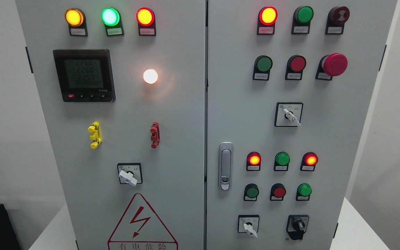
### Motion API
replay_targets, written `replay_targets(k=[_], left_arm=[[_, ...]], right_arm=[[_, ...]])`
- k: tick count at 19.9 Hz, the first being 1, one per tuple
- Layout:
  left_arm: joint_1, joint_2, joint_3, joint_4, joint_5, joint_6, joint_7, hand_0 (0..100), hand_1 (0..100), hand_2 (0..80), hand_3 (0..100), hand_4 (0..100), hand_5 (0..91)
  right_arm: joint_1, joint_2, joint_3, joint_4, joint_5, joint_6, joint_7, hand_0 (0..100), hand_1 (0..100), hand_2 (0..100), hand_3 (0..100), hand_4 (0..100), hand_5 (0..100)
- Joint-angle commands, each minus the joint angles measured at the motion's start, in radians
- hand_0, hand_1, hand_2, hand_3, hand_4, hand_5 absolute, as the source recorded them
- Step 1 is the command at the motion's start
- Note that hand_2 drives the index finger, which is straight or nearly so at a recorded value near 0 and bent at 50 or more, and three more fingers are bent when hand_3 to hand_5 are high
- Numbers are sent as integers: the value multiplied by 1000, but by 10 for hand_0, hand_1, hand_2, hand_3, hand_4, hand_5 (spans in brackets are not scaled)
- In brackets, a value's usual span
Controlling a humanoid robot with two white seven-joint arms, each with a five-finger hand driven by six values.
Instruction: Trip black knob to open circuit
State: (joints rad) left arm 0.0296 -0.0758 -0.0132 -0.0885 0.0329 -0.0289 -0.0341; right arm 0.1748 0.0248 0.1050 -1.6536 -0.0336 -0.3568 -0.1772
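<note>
The black knob (pixel 298 226) sits at the lower right of the right cabinet door, on a black square base, its handle pointing roughly straight down. Beside it to the left is a white selector knob (pixel 249 228). Neither of my hands shows in the head view, and no arm enters the picture.
The grey cabinet (pixel 193 114) fills the view. Its right door carries lit red lamps (pixel 254 159), green and red push buttons, a red mushroom stop button (pixel 334 64), a white selector (pixel 291 116) and a door latch (pixel 225 166). The left door has a meter (pixel 84 75) and a warning triangle (pixel 141 222).
</note>
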Motion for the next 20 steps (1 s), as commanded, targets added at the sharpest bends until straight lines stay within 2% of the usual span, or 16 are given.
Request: replay_targets(k=[1, 11, 13, 20], left_arm=[[0, -1, 1, 1, 2, 1, 0, 120, 389, 0, 0, 0, 0], [-2, -1, 1, 1, 2, 1, 0, 120, 389, 0, 0, 0, 0], [0, -1, 1, 1, 2, 1, 0, 120, 389, 0, 0, 0, 0], [0, -1, 1, 1, 2, 1, 0, 120, 389, 0, 0, 0, 0]], right_arm=[[-27, -9, -7, -31, -2, 1, 7, 800, 813, 0, 1000, 961, 879], [-112, -16, -36, -31, -14, 51, 5, 800, 834, 0, 1000, 963, 877], [-126, -26, -39, -31, -19, 61, 5, 801, 840, 0, 1000, 963, 876], [-138, -29, -39, -29, -19, 62, 7, 807, 858, 0, 1000, 964, 873]])
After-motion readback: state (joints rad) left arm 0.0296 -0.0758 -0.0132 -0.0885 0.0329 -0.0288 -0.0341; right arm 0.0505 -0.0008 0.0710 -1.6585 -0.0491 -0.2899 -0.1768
